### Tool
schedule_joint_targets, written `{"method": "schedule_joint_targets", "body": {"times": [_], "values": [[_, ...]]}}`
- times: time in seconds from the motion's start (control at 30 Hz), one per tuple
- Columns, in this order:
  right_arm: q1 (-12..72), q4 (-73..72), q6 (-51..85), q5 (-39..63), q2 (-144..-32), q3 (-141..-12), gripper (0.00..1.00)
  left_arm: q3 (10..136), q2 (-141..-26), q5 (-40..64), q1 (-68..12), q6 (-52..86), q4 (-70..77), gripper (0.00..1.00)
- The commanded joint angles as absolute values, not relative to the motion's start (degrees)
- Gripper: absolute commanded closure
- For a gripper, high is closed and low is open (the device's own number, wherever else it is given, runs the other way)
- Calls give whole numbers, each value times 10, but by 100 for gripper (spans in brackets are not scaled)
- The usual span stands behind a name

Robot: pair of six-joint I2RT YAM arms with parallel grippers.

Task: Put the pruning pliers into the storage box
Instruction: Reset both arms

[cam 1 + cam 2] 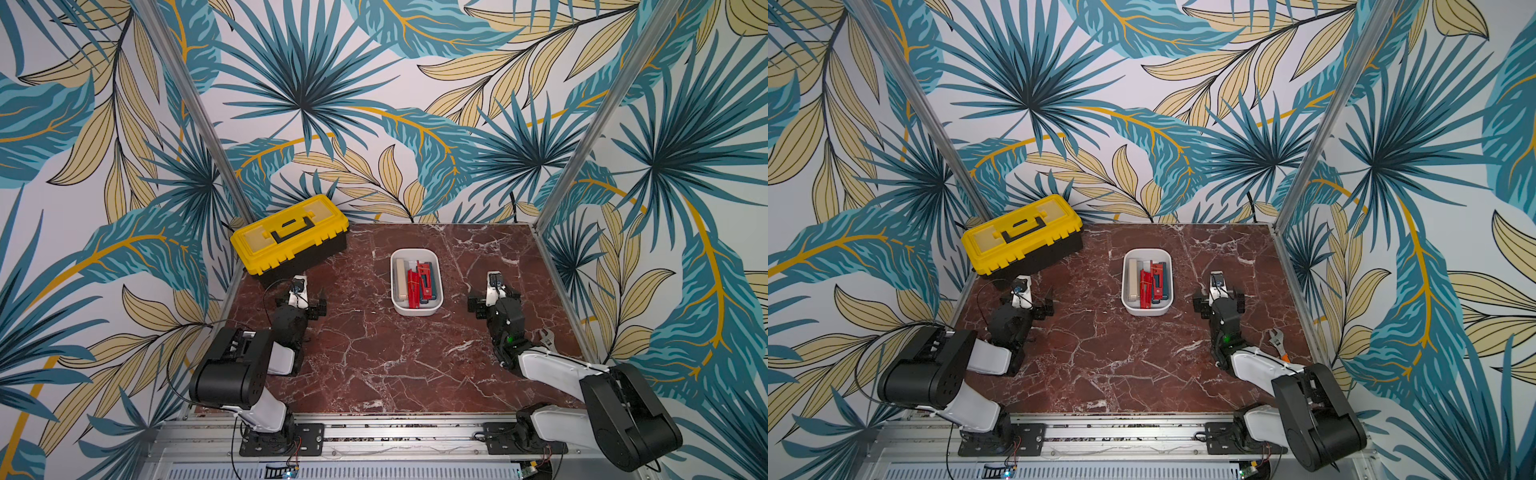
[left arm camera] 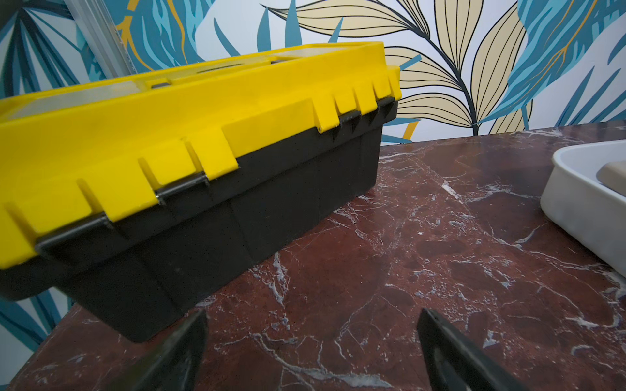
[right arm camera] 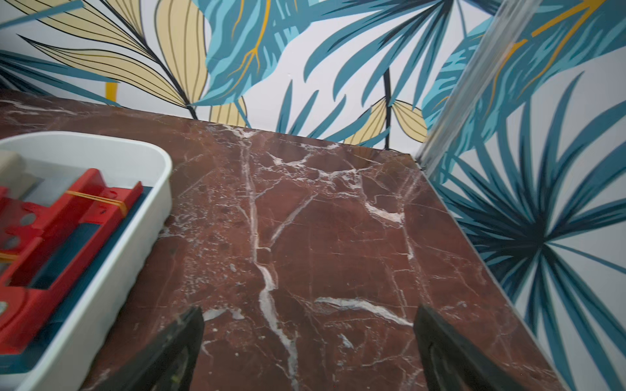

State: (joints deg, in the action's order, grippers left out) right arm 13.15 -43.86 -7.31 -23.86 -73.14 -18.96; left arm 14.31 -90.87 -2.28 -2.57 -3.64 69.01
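We log pruning pliers (image 1: 413, 286) on desk, none in storage box (image 1: 415, 312); left fingers (image 2: 183, 352), right fingers (image 3: 450, 352) wide, empty.

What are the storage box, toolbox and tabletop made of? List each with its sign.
Storage box: likely plastic, smooth matte white, with rounded moulded corners.
Toolbox: apparently moulded plastic, a yellow lid over a black base, with a ribbed edge.
Tabletop: looks like red-brown marble with white veins and a faint sheen; it may be printed laminate.
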Motion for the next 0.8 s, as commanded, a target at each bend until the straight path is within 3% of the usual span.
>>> {"method": "schedule_joint_targets", "body": {"times": [0.0,0.03,0.2,0.27,0.33,0.43,0.77], "values": [[88,-495,-39,-187,-728,-158,0,151,-907,-23,-23,-40,687,0],[81,-542,-39,-139,-737,-147,0,150,-907,-23,-23,-40,686,0],[55,-587,-27,-117,-879,-200,1,153,-908,-27,-23,-39,680,0],[41,-461,11,-126,-854,-240,0,155,-907,-30,-23,-38,678,0],[39,-531,1,-140,-869,-217,1,155,-906,-30,-23,-37,678,0],[39,-496,36,-200,-861,-229,0,156,-906,-30,-23,-37,676,0],[39,-502,32,-200,-860,-227,0,159,-907,-30,-23,-35,670,0]]}}
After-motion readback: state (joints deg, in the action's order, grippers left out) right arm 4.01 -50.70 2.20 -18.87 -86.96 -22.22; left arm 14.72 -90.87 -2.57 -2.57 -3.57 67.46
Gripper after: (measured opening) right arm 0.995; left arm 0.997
